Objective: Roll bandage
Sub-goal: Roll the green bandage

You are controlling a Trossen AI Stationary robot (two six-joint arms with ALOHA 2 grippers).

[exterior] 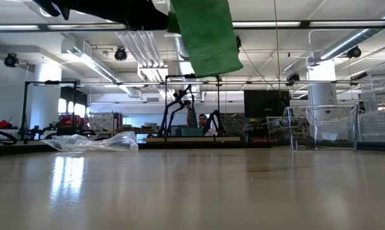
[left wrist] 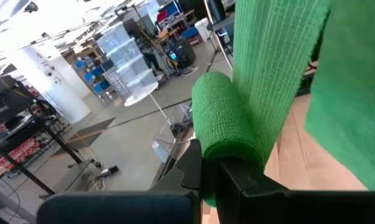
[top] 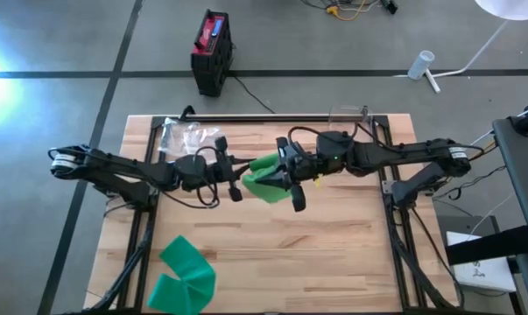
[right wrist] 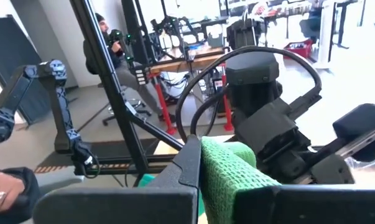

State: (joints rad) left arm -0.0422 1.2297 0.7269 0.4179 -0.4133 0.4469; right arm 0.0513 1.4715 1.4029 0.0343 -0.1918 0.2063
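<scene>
Left gripper (top: 237, 182): clamped on green woven bandage roll (top: 265, 178), mid-table, aloft; right gripper (top: 292, 179): clamped on same roll | loose tail hangs

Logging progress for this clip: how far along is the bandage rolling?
Partly done: a rolled section already shows. In hand: both the left gripper and right gripper are shut on the bandage, held above the table. Left: a loose tail hangs unrolled. A second green strip lies untouched.
</scene>
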